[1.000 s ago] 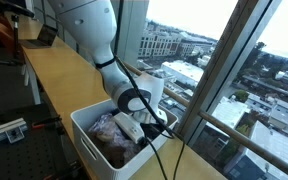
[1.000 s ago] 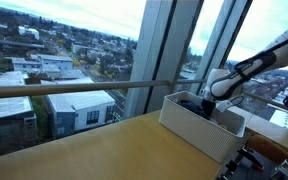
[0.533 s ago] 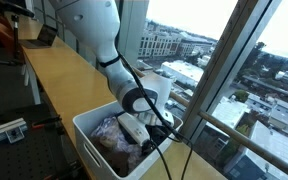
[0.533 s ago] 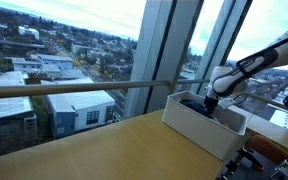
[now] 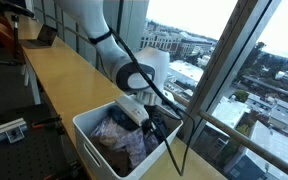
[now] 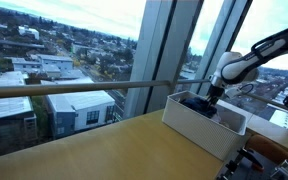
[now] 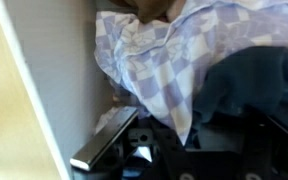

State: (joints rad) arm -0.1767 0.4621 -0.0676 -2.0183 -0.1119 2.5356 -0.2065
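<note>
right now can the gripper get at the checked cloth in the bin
Probably yes: the gripper is down inside the open white bin, and the checked cloth lies uncovered on top, close below it.

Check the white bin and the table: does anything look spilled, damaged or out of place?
Nothing stands out. The crumpled clothes lie inside the white bin, which sits upright on the table.

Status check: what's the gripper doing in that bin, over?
Gripper shut, down in white bin. Checked cloth right at it, hold unconfirmed. Dark cloth bunched alongside.
</note>
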